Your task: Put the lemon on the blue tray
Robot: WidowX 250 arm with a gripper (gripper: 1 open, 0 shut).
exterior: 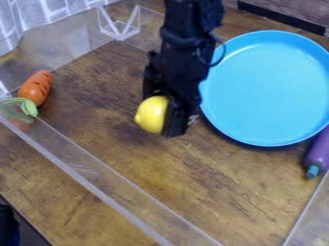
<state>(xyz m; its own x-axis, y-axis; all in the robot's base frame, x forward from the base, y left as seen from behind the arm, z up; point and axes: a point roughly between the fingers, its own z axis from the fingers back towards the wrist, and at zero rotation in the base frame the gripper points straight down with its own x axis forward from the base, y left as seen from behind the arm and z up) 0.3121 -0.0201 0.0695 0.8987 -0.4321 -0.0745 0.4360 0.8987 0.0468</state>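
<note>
blue tray (264,91) cut by right edge, lemon (153,114) motion-blurred

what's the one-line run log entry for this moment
phase: carry | jaws: shut on small yellow glossy lemon | lemon: off table | target: round sky-blue plastic tray, empty
</note>
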